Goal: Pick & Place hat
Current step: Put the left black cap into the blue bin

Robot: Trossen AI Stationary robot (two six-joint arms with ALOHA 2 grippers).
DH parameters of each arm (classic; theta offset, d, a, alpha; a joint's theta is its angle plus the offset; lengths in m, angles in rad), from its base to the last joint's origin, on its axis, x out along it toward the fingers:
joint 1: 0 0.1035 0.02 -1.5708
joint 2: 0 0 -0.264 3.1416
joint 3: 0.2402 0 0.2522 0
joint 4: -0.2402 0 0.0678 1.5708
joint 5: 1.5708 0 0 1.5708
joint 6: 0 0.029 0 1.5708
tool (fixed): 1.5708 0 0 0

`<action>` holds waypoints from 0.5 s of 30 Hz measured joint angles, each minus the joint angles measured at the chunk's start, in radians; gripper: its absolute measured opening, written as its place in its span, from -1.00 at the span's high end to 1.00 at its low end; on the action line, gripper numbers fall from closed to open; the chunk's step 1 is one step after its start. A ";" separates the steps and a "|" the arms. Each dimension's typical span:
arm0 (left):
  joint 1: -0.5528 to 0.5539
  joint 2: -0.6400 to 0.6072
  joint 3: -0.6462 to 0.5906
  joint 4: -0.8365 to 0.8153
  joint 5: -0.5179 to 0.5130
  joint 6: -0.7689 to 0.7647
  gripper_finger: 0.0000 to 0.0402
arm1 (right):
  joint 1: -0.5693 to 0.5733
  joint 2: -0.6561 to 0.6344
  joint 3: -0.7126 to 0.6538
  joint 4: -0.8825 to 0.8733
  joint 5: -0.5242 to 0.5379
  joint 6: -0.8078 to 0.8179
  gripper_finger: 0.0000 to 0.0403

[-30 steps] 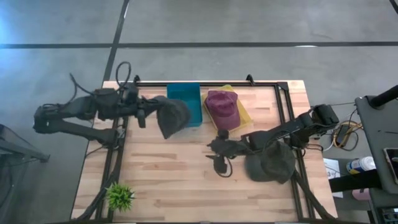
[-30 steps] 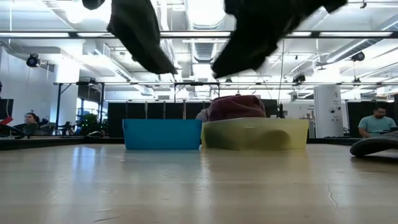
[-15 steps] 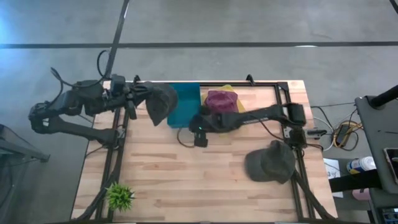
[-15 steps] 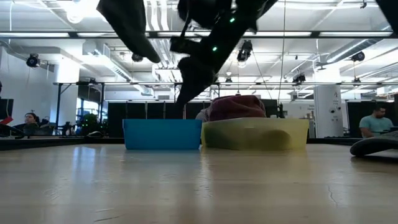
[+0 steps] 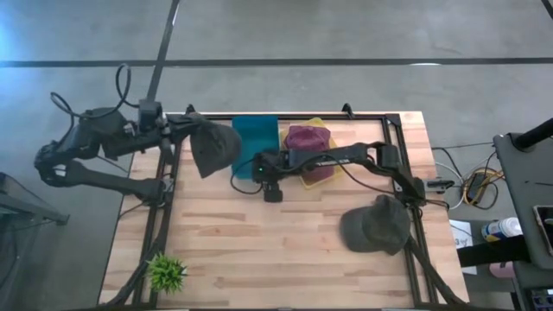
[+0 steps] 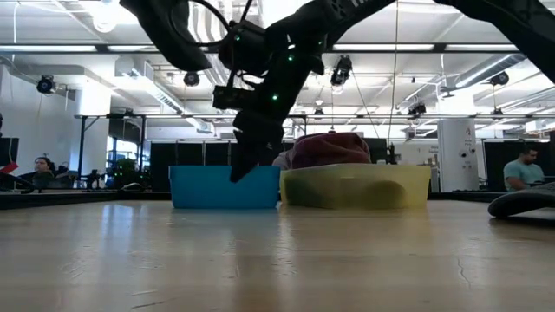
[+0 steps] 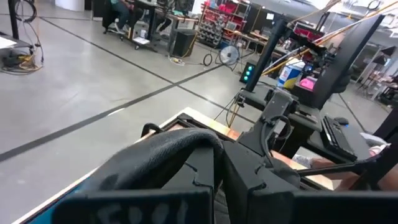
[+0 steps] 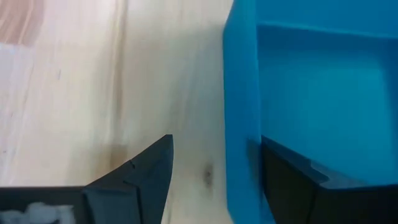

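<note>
While the low view looks level across the counter (image 6: 277, 260), its bare wooden top lies nearest, with a green plant (image 5: 167, 272) at the near left corner, seen only in the high view, and a dark green hat (image 5: 377, 226) lying flat near the right edge. Farther back, the right hand (image 5: 270, 177) hangs just at the near wall of the blue bin (image 5: 257, 145); in the right wrist view its fingers (image 8: 134, 180) stand apart, one over bare wood and one over the bin's wall (image 8: 239, 112), gripping nothing. Beside the blue bin sits a yellow bin (image 5: 339, 157) holding a maroon hat (image 5: 309, 149). At the far left edge, the left hand (image 5: 186, 131) is raised and clamped on a dark grey hat (image 5: 212, 147), which droops beside the blue bin.
</note>
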 joint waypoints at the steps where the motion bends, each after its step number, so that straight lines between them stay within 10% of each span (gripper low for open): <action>1: 0.000 -0.003 0.004 -0.014 0.000 0.000 0.95 | 0.001 0.008 0.010 -0.013 -0.005 -0.005 0.01; 10: 0.000 -0.003 0.003 -0.082 0.036 -0.033 0.95 | 0.045 0.000 0.033 -0.176 -0.081 -0.030 0.84; 15: 0.000 0.031 0.001 -0.094 0.155 -0.076 0.95 | 0.113 -0.017 0.033 -0.230 -0.082 -0.157 0.93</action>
